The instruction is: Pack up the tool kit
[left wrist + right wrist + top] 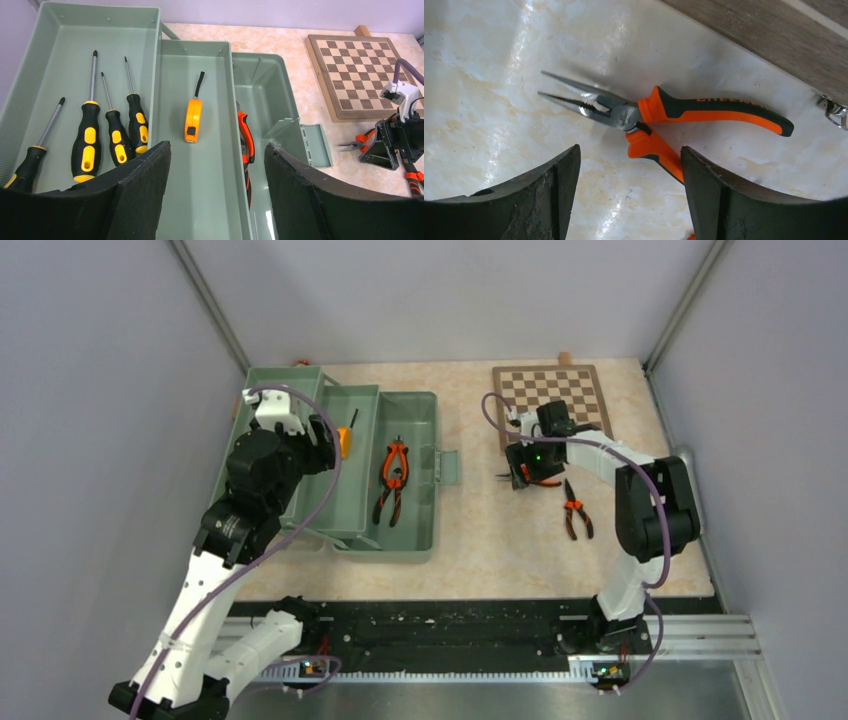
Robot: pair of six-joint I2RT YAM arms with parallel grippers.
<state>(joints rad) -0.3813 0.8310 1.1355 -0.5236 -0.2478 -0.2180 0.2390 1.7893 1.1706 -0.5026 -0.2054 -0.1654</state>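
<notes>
— Four screwdrivers (pixel 87 145) lie side by side in the leftmost tray of the toolbox (pixel 415 502), tips pointing away from the arms.
— And the tape measure?
— The orange tape measure (pixel 193 120) sits alone in the middle tray. Two pairs of orange-handled pliers (pixel 393 480) lie in the deep compartment to its right.
— The left hand?
— The left hand (pixel 216 155) hangs over the open box, fingers spread, nothing between them.
— The right?
— The right hand (pixel 628 165) is low over the needle-nose pliers (pixel 624 115) on the bench (pixel 480 540), just in front of the chessboard (pixel 550 395). It's released: the fingers stand apart, straddling one orange handle without pinching it. The nose points toward the toolbox.
— Anything else loose?
— A fourth pair of pliers (pixel 575 512) on the bench, beside the right arm.
</notes>
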